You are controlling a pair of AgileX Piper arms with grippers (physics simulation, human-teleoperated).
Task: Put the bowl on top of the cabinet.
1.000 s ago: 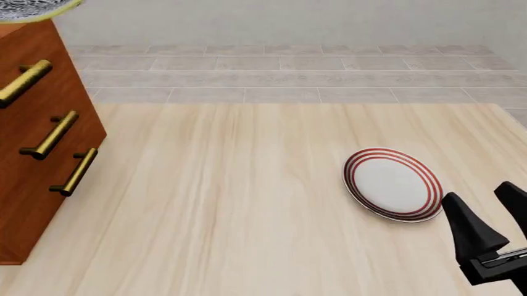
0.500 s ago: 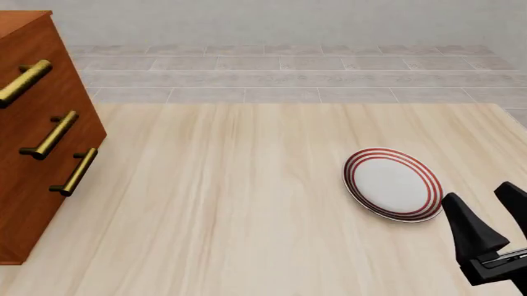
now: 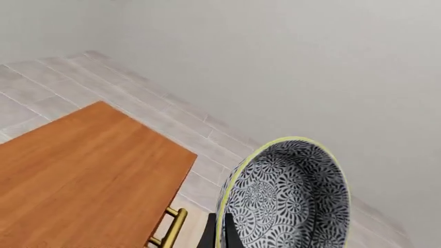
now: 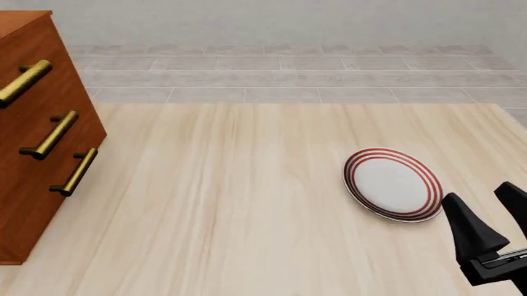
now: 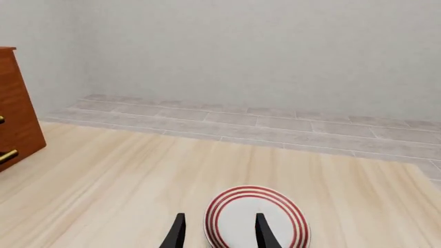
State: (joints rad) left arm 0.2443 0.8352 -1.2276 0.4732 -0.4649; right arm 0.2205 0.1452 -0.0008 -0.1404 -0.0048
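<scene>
The left pincer (image 3: 219, 238) grasps the bowl (image 3: 289, 199) by its rim, holding it in the air above the cabinet (image 3: 82, 175), off the top's edge. In the front view the cabinet (image 4: 37, 142) stands at 9 o'clock on the surface (image 4: 247, 216). The right pincer (image 4: 494, 213) is released, at 4 o'clock, just beside the red-ringed plate (image 4: 394, 184).

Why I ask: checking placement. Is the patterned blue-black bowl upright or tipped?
Tipped: the blue-black floral bowl stands on edge, interior facing the left wrist camera, above the reddish-brown wooden cabinet.
</scene>
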